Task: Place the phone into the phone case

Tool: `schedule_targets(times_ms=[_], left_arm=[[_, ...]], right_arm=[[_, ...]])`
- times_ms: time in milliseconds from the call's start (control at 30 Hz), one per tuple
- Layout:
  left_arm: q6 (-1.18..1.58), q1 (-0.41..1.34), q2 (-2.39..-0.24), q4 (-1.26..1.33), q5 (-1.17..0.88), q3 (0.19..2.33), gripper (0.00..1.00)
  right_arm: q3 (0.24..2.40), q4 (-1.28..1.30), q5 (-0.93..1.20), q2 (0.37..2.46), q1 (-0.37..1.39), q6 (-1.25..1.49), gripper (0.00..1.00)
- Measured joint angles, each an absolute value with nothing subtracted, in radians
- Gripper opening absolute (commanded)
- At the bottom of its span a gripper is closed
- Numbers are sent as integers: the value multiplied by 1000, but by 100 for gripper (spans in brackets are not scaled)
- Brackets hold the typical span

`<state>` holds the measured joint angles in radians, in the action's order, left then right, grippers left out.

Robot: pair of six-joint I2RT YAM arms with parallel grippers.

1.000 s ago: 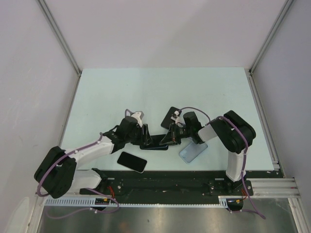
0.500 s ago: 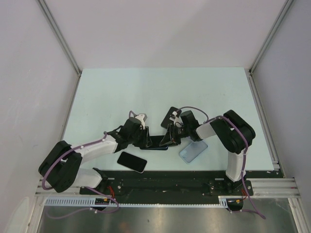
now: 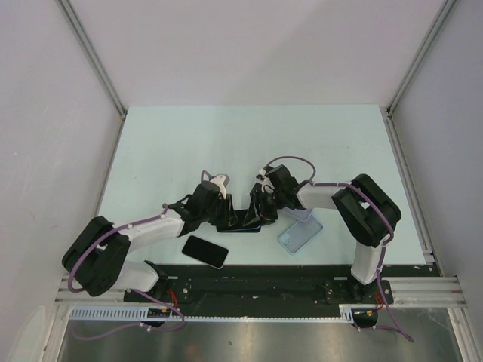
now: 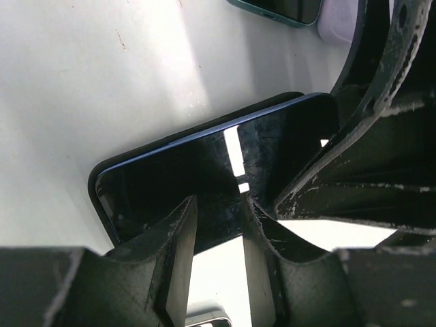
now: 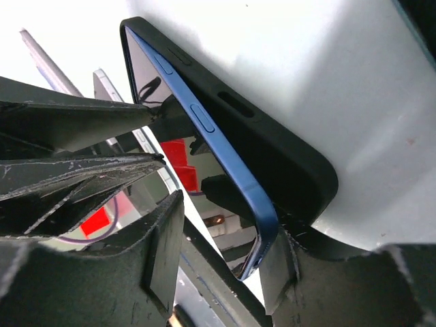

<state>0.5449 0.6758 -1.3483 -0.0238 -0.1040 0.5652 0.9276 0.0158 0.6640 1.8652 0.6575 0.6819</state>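
Note:
A blue phone with a dark screen lies in a black phone case at the table's middle front. In the right wrist view the phone's near corner stands a little out of the case. My left gripper is slightly open, with its fingertips on the phone's near edge and nothing between them. My right gripper is open at the phone's other end. One of its fingers touches the raised corner. The two grippers face each other over the phone.
A second black phone lies near the front edge on the left. A clear pale-blue case lies right of the grippers. In the left wrist view a teal-edged device shows at the top and a silver-edged one at the bottom.
The right wrist has turned in place over the phone. The left gripper has edged a little right toward it. The phone and case stay in place.

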Motion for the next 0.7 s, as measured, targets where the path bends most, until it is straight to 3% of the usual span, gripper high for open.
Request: schedule_targets(times_ms=[700], left_arm=[[541, 676, -1388, 21, -99, 579, 38]], right_arm=[[1077, 353, 311, 1817, 742, 579, 59]])
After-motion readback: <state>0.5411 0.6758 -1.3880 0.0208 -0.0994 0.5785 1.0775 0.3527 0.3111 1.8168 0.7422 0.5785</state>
